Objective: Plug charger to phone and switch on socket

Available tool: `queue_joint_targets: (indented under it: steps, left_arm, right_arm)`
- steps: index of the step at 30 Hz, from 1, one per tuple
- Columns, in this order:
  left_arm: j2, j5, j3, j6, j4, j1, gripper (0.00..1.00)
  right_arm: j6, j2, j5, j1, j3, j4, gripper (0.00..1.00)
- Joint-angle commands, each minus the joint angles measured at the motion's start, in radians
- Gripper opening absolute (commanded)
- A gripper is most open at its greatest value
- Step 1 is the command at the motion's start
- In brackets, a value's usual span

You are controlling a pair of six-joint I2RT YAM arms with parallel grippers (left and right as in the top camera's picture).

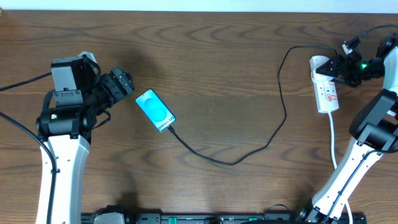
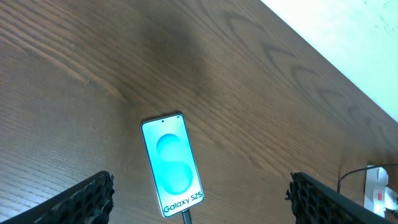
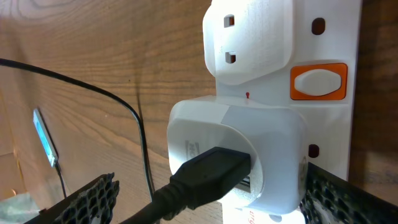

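The phone lies flat left of centre, its turquoise screen lit. The charger has its tip in the phone's lower end, and its thin black cable loops right and up to the socket. My left gripper hovers open just left of the phone. In the left wrist view the phone lies between and ahead of the spread fingers. My right gripper is over the socket's top end, open. In the right wrist view the charger's black plug sits in a white adapter on the socket, beside an orange switch.
The socket's thick white cord runs down toward the right arm's base. A second white plug sits above the adapter. The table's far edge meets a pale wall. Thicker black arm cables trail at the far left.
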Motion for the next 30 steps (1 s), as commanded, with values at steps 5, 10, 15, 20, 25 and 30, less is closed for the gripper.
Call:
queue_joint_targets:
  steps: [5,10,15,20,25,30]
  left_arm:
    - [0.004,-0.006,0.000,-0.002,0.003,0.003,0.91]
    - [0.004,-0.006,0.000,-0.002,0.003,0.003,0.91]
    - [0.004,-0.006,0.000,-0.002,0.003,0.003,0.91]
    - [0.004,-0.006,0.000,-0.002,0.003,0.003,0.91]
    - [0.004,-0.006,0.000,-0.002,0.003,0.003,0.91]
    - [0.004,-0.006,0.000,-0.002,0.003,0.003,0.91]
  right_arm:
    - [0.031,0.024,0.009,-0.009,0.003,-0.016,0.90]
    - [0.056,0.024,0.009,-0.010,0.004,0.000,0.90]
    - [0.065,0.024,0.008,-0.013,0.004,0.011,0.90]
    - [0.077,0.024,0.008,-0.014,0.004,0.029,0.89]
    - [0.095,0.024,0.008,-0.014,0.004,0.044,0.89]
    - [0.099,0.024,0.008,-0.014,0.004,0.052,0.88]
